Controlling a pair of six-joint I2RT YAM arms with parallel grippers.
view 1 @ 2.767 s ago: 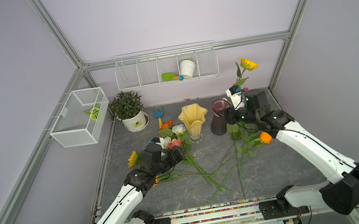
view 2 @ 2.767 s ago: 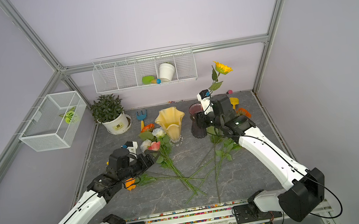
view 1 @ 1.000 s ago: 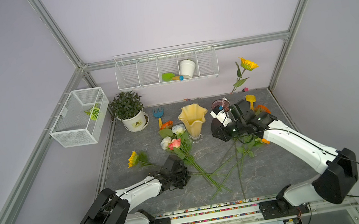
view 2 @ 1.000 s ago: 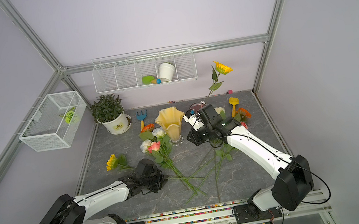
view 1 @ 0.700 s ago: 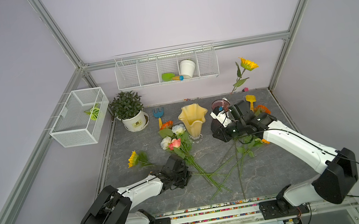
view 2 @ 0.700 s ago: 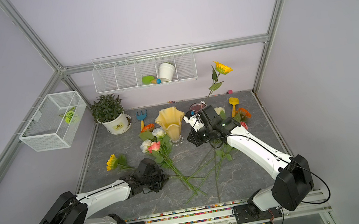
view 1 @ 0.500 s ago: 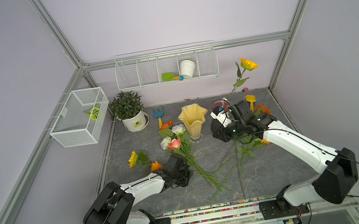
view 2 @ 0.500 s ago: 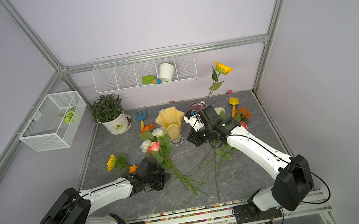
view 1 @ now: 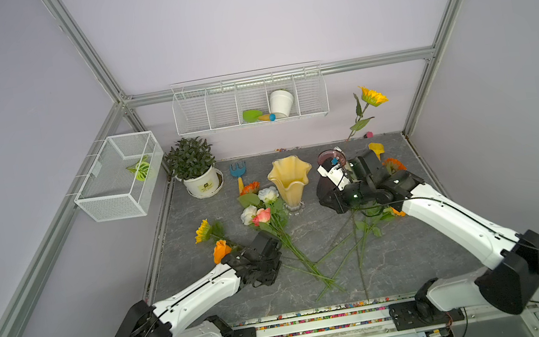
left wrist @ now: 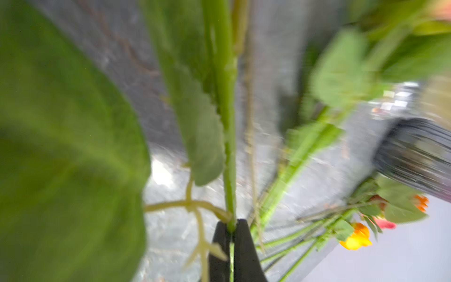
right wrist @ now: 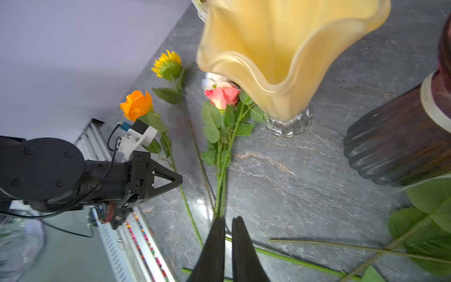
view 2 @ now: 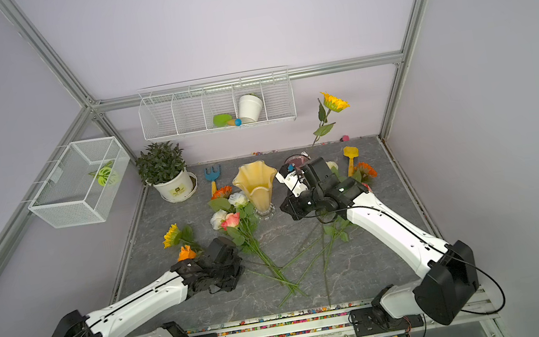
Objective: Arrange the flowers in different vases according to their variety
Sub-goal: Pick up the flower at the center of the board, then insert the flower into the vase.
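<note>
Left end effector [left wrist: 231, 225]: fingers clamped on the green stem [left wrist: 225, 97] of the orange rose [right wrist: 136, 105], low over the table [right wrist: 305, 195].

Right end effector [right wrist: 228, 223]: fingers together, only a thin slit between them; cannot tell whether a stem is pinched. The pink rose [right wrist: 223, 94] bunch lies just beyond its tips, stem ends near them. The yellow vase [right wrist: 280, 48] is farther ahead. The purple vase [right wrist: 395, 146] is off to one side, with a yellow sunflower [view 1: 373, 97] standing in it.
</note>
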